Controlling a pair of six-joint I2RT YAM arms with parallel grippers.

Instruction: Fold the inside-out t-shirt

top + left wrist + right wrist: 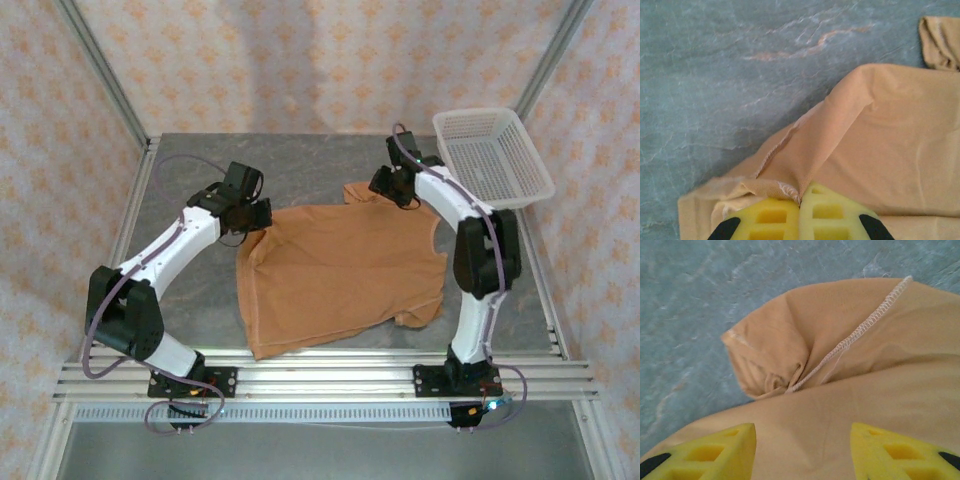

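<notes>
**Left hand pinches the shirt's edge; right hand stands apart over a sleeve**

The inside-out t-shirt (340,275) lies in the middle of the grey marbled tabletop (200,300), between the two arms. It is spread mostly flat, with a few soft wrinkles. One short sleeve sticks out at the far edge and another at the near right corner. Its near-left corner reaches close to the metal rail at the front of the tabletop.

The left hand (801,200) is at the far-left corner of the shirt. In the left wrist view its yellow fingers (767,217) are pressed together, and a ridge of tan cloth is caught between their tips. From that pinch the cloth rises in a raised fold that runs away across the fabric. A hemmed edge with pale stitching shows just beside the fingers.

The right hand (802,432) is at the far sleeve, near the shirt's far-right side. Its two yellow fingers (715,450) stand well apart with flat cloth showing between them, and nothing is gripped. Just beyond them the sleeve lies bunched, and a white overlock seam (865,325) runs across it.

A white plastic basket (476,113) sits at the far right corner of the tabletop, apart from the shirt.
</notes>
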